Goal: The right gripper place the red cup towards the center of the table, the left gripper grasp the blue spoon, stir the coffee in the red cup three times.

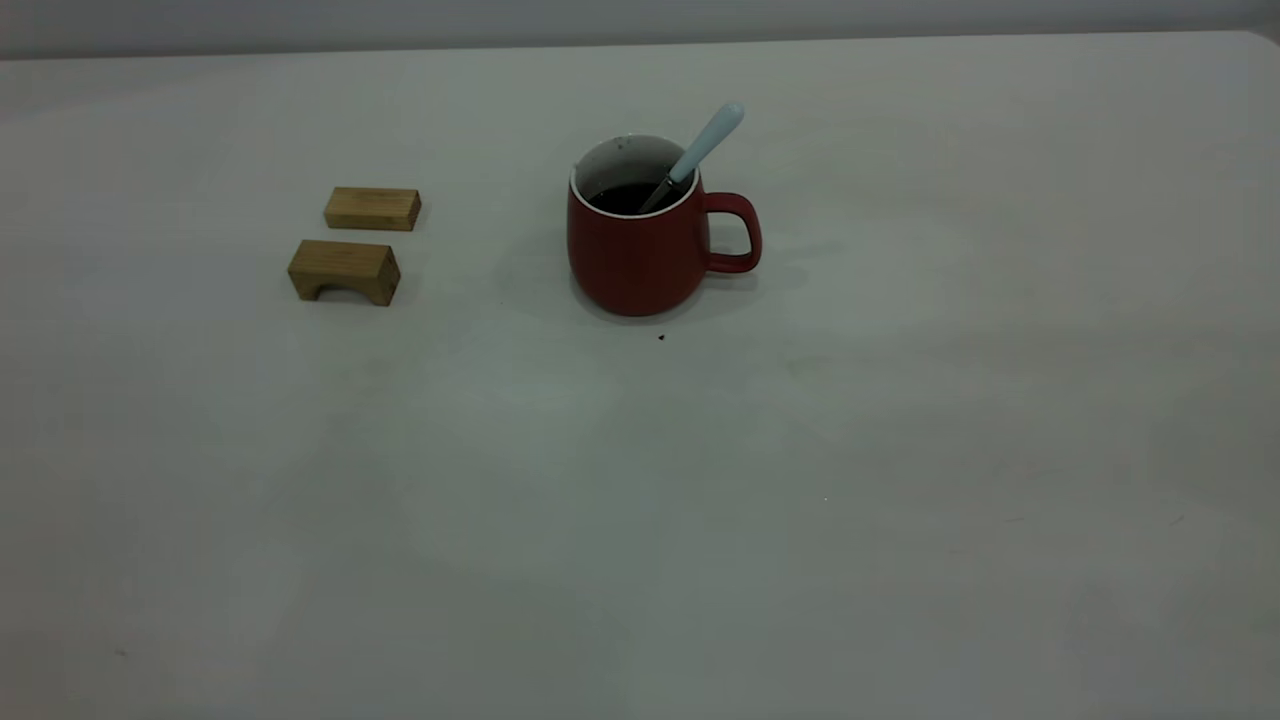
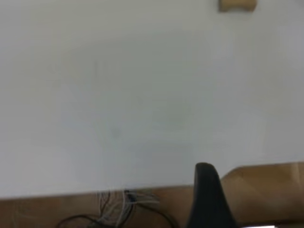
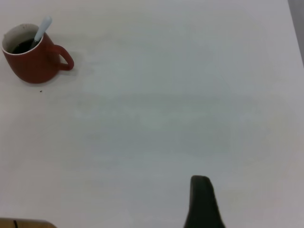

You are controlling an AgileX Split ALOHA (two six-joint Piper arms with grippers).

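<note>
The red cup (image 1: 640,250) stands upright near the middle of the table (image 1: 800,500), its handle pointing right in the exterior view. Dark coffee (image 1: 625,198) fills its lower part. The blue spoon (image 1: 700,152) leans inside the cup, with its bowl in the coffee and its pale handle over the rim. Nothing holds either of them. Neither arm shows in the exterior view. In the right wrist view the cup (image 3: 33,59) and spoon (image 3: 42,27) sit far from my right gripper (image 3: 202,202). My left gripper (image 2: 206,199) hangs over the table's edge, with the cup out of that view.
Two wooden blocks (image 1: 372,208) (image 1: 344,270) lie to the left of the cup; one of them (image 2: 237,4) shows in the left wrist view. A dark speck (image 1: 661,337) lies in front of the cup. Cables (image 2: 123,209) hang past the table's edge.
</note>
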